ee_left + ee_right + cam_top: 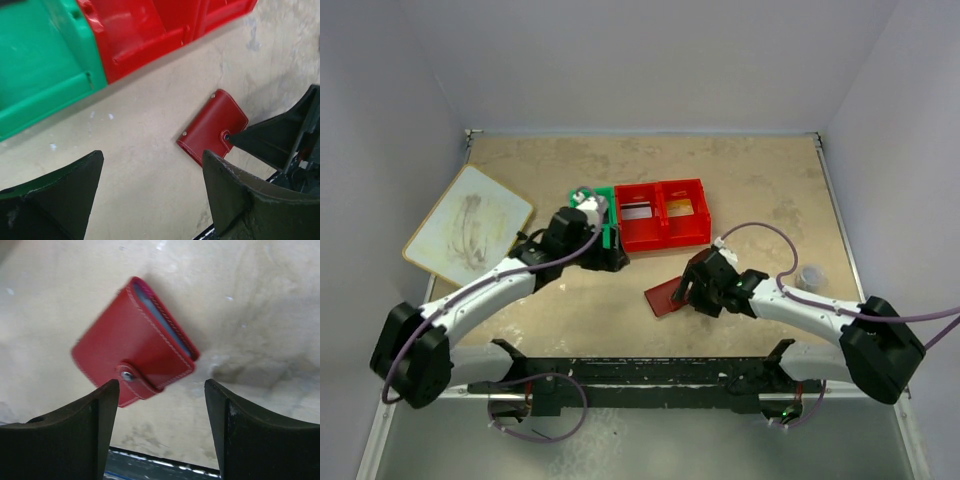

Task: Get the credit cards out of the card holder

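The card holder (665, 298) is a dark-red wallet lying folded on the table, its tab snapped down. It shows in the right wrist view (131, 342), with a pale blue sleeve edge along its open side, and in the left wrist view (214, 127). My right gripper (692, 291) is open just above its right end, fingers apart and empty (162, 412). My left gripper (612, 260) is open and empty over bare table by the bin (150, 187). A silver-grey card (638, 212) and a gold-brown card (682, 208) lie in the bin's red compartments. The black card is hidden.
The green-and-red bin tray (661, 240) stands mid-table behind both grippers, also in the left wrist view (45, 75). A large white board (470, 222) lies at the left. A small clear cup (810, 276) sits at the right. A black frame (640, 372) runs along the near edge.
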{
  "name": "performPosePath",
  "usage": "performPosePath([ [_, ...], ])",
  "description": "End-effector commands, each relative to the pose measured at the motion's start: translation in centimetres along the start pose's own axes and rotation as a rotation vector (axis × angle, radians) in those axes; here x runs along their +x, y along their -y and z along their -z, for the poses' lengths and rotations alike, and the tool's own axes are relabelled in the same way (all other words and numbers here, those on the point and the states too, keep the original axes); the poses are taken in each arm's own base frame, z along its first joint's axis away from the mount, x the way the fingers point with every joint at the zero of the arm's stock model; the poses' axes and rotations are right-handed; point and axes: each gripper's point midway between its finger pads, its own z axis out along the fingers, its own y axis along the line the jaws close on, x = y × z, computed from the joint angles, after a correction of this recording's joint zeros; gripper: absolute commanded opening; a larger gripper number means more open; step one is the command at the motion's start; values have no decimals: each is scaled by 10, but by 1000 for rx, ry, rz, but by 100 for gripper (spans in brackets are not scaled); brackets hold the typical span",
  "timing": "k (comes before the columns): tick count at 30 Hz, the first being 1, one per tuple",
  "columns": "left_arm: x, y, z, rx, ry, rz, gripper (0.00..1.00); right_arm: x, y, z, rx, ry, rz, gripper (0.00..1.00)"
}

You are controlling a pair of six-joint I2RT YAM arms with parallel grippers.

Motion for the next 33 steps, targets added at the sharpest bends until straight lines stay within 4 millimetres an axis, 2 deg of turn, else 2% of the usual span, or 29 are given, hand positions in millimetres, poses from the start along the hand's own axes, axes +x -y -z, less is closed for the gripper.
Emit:
performPosePath([
  [1,-4,30,-25,26,13,-41,77,-14,-36,1,-138,38,-83,71],
  [4,11,41,-43,45,-35,-54,76,-19,-50,-3,-230,32,-1,66],
  [7,23,47,-56,45,-59,-49,73,-28,-47,-6,-227,56,3,64],
  [11,33,49,-68,64,-70,-25,71,-40,-43,-10,-242,64,14,55],
  [14,44,48,-77,65,-99,-15,67,-48,-46,-16,-266,54,94,54],
  [20,64,51,-84,89,-140,25,64,-46,-71,-27,-324,-25,271,54],
  [26,87,35,-84,52,-163,60,56,-58,-74,-37,-281,-8,333,55],
  [29,94,25,-80,18,-157,82,55,-58,-64,-39,-212,-18,296,64],
  [31,100,19,-80,-1,-156,98,55,-50,-63,-41,-193,-30,274,68],
  [33,106,22,-82,24,-171,111,55,-34,-63,-43,-134,-49,300,68],
])
